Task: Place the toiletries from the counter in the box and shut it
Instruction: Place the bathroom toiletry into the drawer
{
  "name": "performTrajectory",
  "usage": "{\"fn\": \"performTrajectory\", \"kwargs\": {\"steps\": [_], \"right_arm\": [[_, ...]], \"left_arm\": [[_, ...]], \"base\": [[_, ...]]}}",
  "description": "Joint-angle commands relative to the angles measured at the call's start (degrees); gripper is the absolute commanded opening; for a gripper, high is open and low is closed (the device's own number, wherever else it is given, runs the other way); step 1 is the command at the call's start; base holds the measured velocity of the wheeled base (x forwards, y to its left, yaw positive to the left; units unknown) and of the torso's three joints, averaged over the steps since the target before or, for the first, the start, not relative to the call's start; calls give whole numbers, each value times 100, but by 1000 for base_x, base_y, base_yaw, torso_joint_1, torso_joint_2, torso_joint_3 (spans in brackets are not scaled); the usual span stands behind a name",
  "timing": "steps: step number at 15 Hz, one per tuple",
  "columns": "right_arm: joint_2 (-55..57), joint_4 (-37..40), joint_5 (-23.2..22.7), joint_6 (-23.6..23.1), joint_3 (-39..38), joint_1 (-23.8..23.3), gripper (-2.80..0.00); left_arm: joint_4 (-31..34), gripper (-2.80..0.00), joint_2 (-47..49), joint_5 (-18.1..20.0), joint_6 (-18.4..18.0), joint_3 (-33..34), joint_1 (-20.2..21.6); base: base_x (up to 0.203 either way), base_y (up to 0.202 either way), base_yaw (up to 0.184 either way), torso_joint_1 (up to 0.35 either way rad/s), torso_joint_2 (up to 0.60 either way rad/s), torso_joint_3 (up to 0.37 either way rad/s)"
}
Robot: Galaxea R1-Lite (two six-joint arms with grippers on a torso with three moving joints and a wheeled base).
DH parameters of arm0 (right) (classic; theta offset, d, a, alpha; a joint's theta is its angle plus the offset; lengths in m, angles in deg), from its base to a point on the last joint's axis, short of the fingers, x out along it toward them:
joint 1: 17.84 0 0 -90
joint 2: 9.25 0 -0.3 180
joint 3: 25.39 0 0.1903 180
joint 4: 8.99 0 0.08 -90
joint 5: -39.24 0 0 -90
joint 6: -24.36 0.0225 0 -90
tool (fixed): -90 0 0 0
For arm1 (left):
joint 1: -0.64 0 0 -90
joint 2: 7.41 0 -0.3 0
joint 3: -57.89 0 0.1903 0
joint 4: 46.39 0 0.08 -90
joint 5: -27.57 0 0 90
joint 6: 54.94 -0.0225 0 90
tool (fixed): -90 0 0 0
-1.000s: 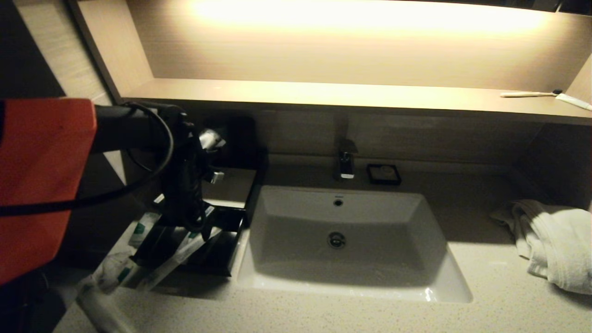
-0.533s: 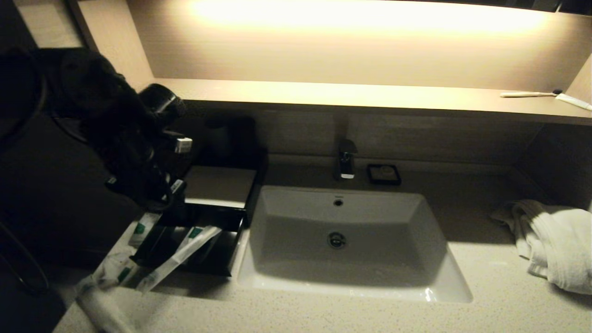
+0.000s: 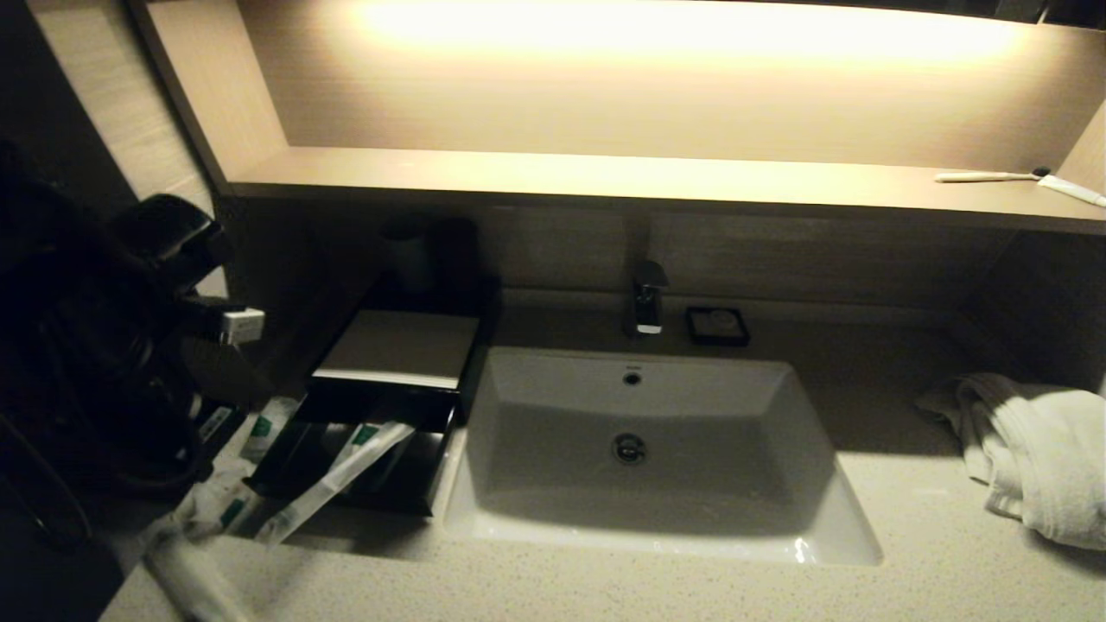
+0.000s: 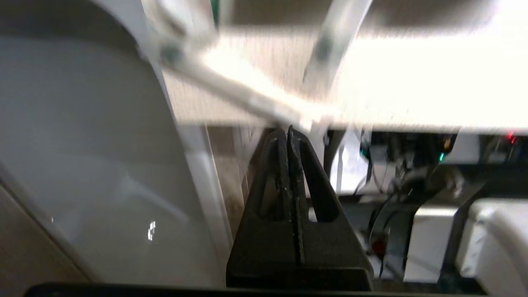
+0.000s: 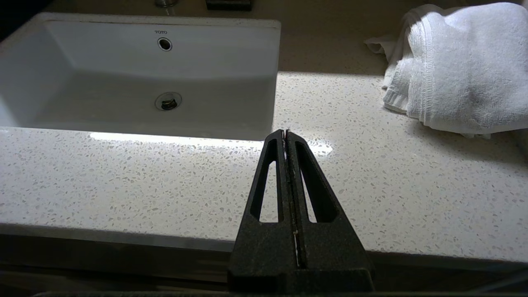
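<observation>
The black box (image 3: 397, 350) with its pale top panel stands left of the sink, its front drawer (image 3: 406, 484) pulled out. The long clear-wrapped toothbrush (image 3: 333, 479) lies slantwise in the drawer, one end sticking out over the front edge. White sachets with green marks (image 3: 259, 428) lie on the counter (image 3: 605, 587) left of the drawer, with another (image 3: 216, 510) and a white tube (image 3: 186, 579) nearer the front. My left arm (image 3: 130, 345) hangs dark at the far left, off the box. My left gripper (image 4: 287, 128) is shut and empty. My right gripper (image 5: 285, 131) is shut and empty over the counter's front edge.
The white sink basin (image 3: 639, 536) fills the middle, with a tap (image 3: 646, 302) and a small black soap dish (image 3: 716, 325) behind it. A white towel (image 3: 1037, 449) lies at the right. A bare toothbrush (image 3: 989, 176) lies on the lit shelf.
My left arm has drawn back from over the open drawer to the far left and higher. The wrapped toothbrush stays lying across the drawer. The right arm has not moved.
</observation>
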Motion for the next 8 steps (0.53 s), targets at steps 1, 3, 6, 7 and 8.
{"fn": "performTrajectory", "kwargs": {"steps": [1, 3, 6, 7, 8], "right_arm": [[0, -3, -4, -3, 0, 0, -280], [0, -1, -4, -3, 0, 0, -280], [0, -1, -4, -3, 0, 0, -280], [0, -1, -4, -3, 0, 0, -280], [0, -1, -4, -3, 0, 0, -280]], "left_arm": [[-327, -280, -445, -2, -1, 925, 2], [-844, -280, -589, 3, -1, 1639, -15], [-1224, -280, -648, 349, -23, 2066, -28], [-1229, -280, -640, 384, -27, 2072, -32], [-1314, -280, -580, 396, -27, 2070, -33]], "base": [[0, 0, 0, 0, 0, 0], [0, 0, 0, 0, 0, 0], [0, 0, 0, 0, 0, 0], [0, 0, 0, 0, 0, 0], [0, 0, 0, 0, 0, 0]]}}
